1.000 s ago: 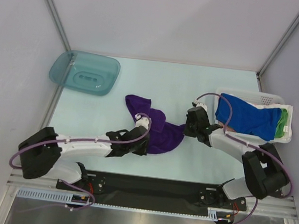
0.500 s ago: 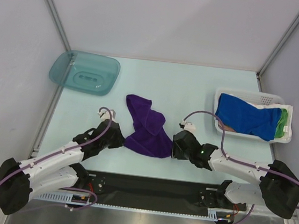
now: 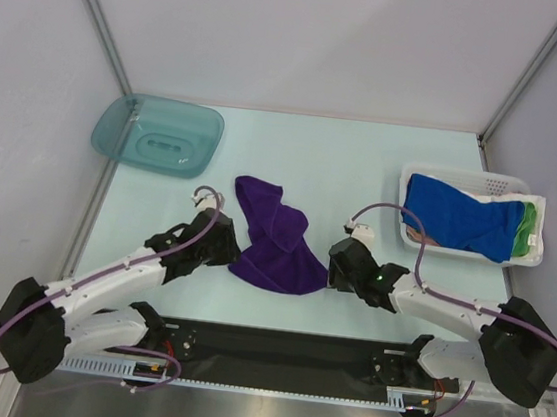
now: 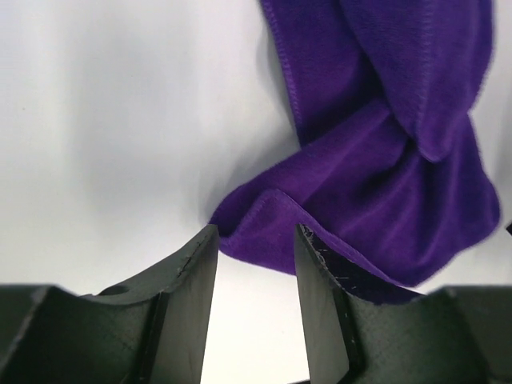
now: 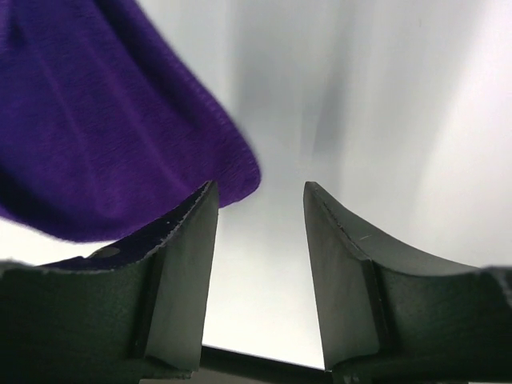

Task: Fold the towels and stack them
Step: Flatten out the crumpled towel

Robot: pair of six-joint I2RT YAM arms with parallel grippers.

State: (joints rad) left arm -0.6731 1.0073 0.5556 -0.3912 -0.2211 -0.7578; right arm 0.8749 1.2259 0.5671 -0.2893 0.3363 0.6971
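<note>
Purple towel [image 3: 273, 240]: crumpled, long axis far-to-near, lying between my left gripper [image 3: 231, 253] and right gripper [image 3: 331, 272]; both jaws apart, empty, equally near.

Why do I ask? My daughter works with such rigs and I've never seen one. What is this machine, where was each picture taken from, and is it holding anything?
These are two robot arms bolted to a table. One picture looks down from above; the other two come from a camera on each wrist. A crumpled purple towel lies on the table between the left end effector and the right end effector. Both are open and hold nothing. A blue towel and a green towel sit in a white basket at right; a teal tub lies far left.
</note>
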